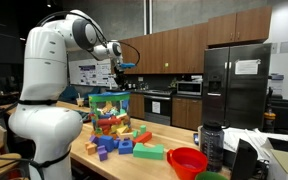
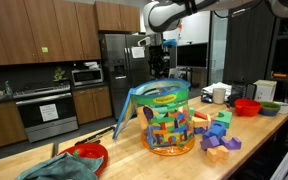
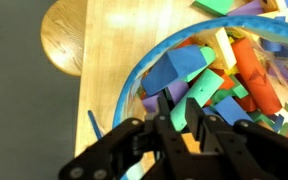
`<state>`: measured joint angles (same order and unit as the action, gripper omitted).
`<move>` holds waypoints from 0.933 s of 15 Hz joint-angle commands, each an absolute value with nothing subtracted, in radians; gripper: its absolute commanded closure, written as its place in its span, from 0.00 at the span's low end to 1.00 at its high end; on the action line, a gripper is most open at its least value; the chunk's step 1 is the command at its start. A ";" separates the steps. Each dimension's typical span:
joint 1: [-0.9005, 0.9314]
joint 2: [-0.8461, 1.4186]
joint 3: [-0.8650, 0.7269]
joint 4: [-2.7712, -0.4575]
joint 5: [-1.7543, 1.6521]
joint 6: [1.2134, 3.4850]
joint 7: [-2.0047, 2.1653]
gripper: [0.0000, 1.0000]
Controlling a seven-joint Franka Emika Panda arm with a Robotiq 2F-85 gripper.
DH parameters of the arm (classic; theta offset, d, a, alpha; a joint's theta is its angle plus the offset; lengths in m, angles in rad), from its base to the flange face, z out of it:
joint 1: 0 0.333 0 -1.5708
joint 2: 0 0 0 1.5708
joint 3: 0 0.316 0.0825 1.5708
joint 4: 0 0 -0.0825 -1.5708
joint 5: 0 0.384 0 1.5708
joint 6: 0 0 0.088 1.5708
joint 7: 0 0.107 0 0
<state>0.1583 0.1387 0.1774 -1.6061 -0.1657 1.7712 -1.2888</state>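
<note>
My gripper (image 1: 119, 68) (image 2: 156, 68) hangs in the air over a clear plastic bin (image 1: 109, 115) (image 2: 169, 120) with a blue rim (image 3: 132, 85), apart from it. The bin is piled with coloured blocks. In the wrist view my gripper (image 3: 179, 106) looks straight down into it, over a green block (image 3: 206, 88), a blue block (image 3: 179, 68) and an orange block (image 3: 254, 75). The black fingers (image 3: 165, 108) stand close together with a narrow gap. An orange-yellow patch shows low in that gap. Whether it is a held block or something below is unclear.
Loose blocks (image 1: 124, 143) (image 2: 219, 130) lie on the wooden counter beside the bin. A blue lid (image 2: 129, 105) leans on the bin. Red bowls (image 1: 187, 160) (image 2: 247, 107) (image 2: 87, 153), a teal cloth (image 2: 54, 168) and a round wooden stool (image 3: 64, 35) stand nearby.
</note>
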 commanded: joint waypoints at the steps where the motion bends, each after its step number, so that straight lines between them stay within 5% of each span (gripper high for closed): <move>1: 0.159 0.142 0.179 -1.602 -0.166 1.766 -1.288 0.70; 2: 0.159 0.143 0.179 -1.602 -0.166 1.765 -1.287 0.44; 5: 0.159 0.147 0.178 -1.597 -0.172 1.760 -1.291 0.36; 10: 0.165 0.132 0.184 -1.622 -0.156 1.684 -1.280 0.03; 14: 0.172 0.137 0.190 -1.621 -0.153 1.596 -1.273 0.00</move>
<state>0.1711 0.1478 0.1861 -1.6129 -0.1649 1.6457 -1.2872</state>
